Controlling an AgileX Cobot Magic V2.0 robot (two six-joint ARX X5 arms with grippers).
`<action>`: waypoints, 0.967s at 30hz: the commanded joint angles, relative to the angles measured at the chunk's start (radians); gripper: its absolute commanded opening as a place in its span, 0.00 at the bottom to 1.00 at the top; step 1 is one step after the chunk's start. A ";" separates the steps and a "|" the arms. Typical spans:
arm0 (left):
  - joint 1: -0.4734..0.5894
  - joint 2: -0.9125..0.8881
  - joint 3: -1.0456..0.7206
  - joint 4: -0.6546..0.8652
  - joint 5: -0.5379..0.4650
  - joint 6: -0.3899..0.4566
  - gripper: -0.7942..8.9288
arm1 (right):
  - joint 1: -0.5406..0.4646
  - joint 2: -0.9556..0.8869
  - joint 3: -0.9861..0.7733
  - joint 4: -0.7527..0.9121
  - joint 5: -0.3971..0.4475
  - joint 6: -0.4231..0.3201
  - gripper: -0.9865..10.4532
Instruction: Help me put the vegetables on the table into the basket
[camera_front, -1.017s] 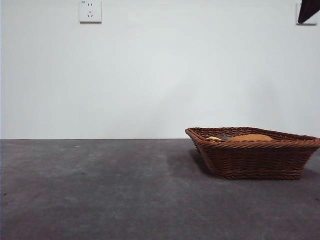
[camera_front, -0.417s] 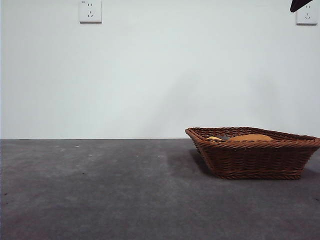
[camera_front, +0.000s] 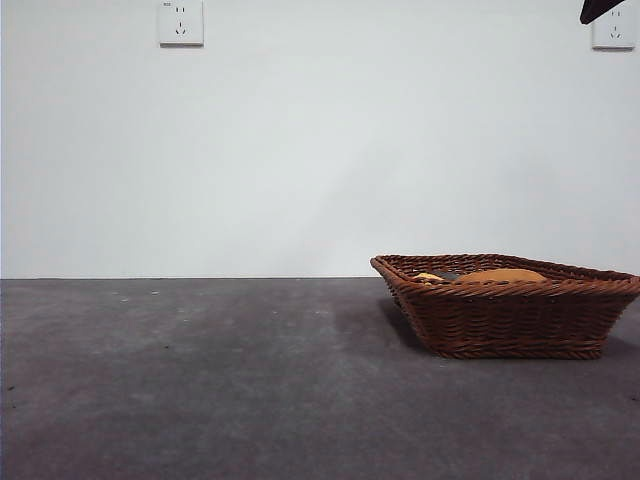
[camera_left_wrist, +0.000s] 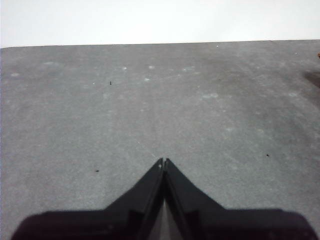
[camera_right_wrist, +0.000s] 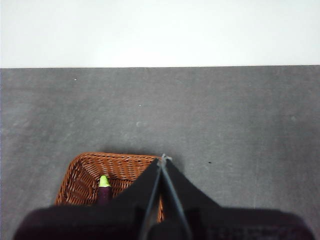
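1. Grey, matte table (camera_front: 200, 380) runs the width of the scene under a plain white wall with a socket (camera_front: 180, 22) high up.
2. My right gripper (camera_right_wrist: 162, 161) hangs above the near corner of the basket (camera_right_wrist: 85, 175), jaws pressed together and holding nothing; in the front view it is only a black tip at the top corner.
3. My left gripper (camera_left_wrist: 163, 161) waits over bare table, jaws likewise closed and empty.
4. From the right wrist I look down into the basket and see the eggplant (camera_right_wrist: 104, 192) with its green stem lying inside; the rest of the interior is hidden behind my own jaws.
5. Across the table, the basket (camera_front: 510, 305) sits on the surface, and the orange top of the potato (camera_front: 503, 275) and a bit of the yellow one (camera_front: 428, 277) show just over the rim.
6. I see no vegetable left on the table, so I judge the task finished.
7. If I had to lift one again: the potato looks firm and heavy, best taken across its middle; the eggplant looks smooth and likely slippery.
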 joint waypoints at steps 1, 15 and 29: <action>0.002 0.006 -0.011 0.003 0.003 -0.004 0.08 | 0.000 0.010 -0.008 0.007 0.001 0.004 0.09; 0.002 0.017 -0.011 0.003 0.003 -0.004 0.08 | 0.014 -0.169 -0.073 0.021 0.093 0.004 0.09; 0.002 0.017 -0.011 0.003 0.003 -0.004 0.08 | 0.011 -0.699 -0.643 0.234 0.140 -0.050 0.09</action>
